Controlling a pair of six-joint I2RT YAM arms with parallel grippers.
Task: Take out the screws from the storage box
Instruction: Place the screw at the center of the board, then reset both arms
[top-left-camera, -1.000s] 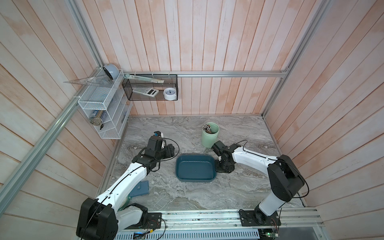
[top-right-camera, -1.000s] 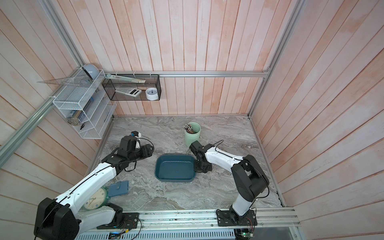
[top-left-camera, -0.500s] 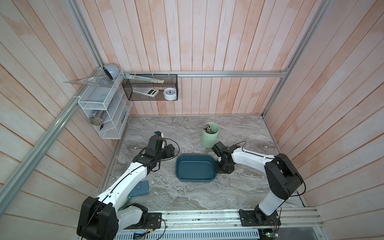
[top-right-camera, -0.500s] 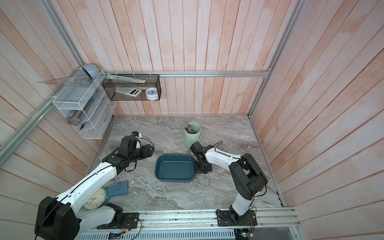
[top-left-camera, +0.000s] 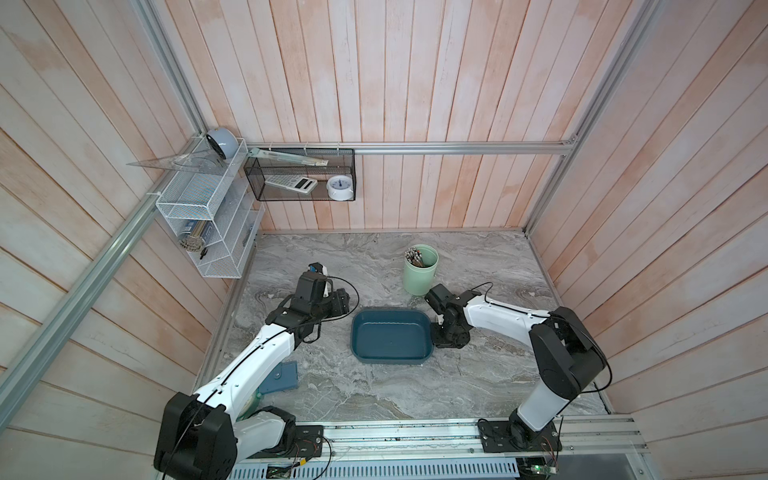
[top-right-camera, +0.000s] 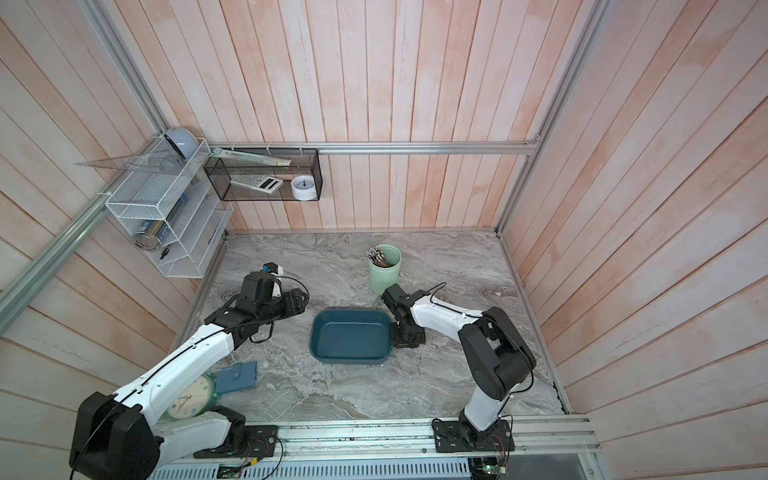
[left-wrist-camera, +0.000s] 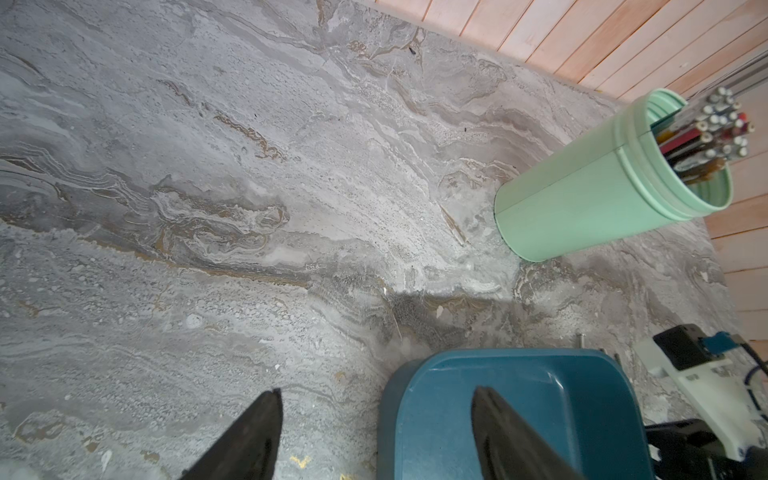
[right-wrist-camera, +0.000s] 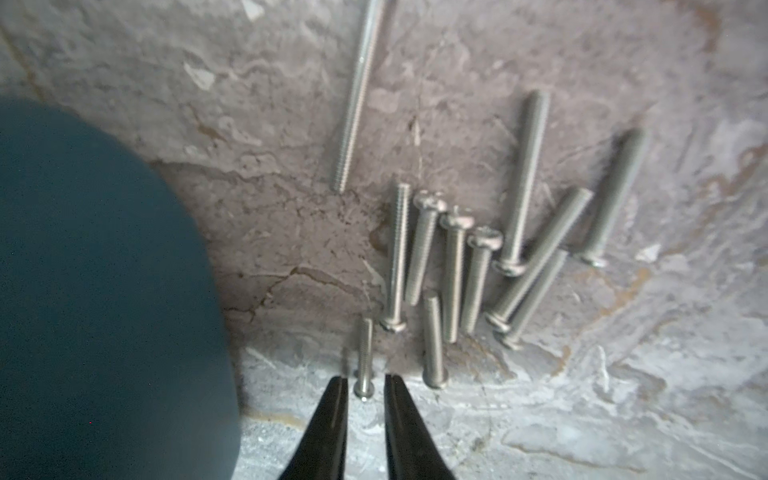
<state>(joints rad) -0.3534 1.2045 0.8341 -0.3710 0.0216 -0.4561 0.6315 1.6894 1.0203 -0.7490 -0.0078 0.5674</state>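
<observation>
Right end effector (right-wrist-camera: 365, 379) just let go. Its jaws were pressed together a second ago and are now slightly spread, straddling the head of 1 screw that lies flat on the surface (right-wrist-camera: 249, 124); I see no contact. The arm hasn't shifted and sits at 3 o'clock of the storage box (top-left-camera: 388, 340). The screws (right-wrist-camera: 453, 266) (about 12, the view is blurry so the count is soft) lie in a loose row on the surface just beside the box's rim. The box floor looks bare in both top views, so I judge that was the last drop and only the retract is left. Left end effector (left-wrist-camera: 376, 392) is spread wide and empty at 10 o'clock of the box, unchanged. Green cup (top-left-camera: 420, 270) is at 1 o'clock.
</observation>
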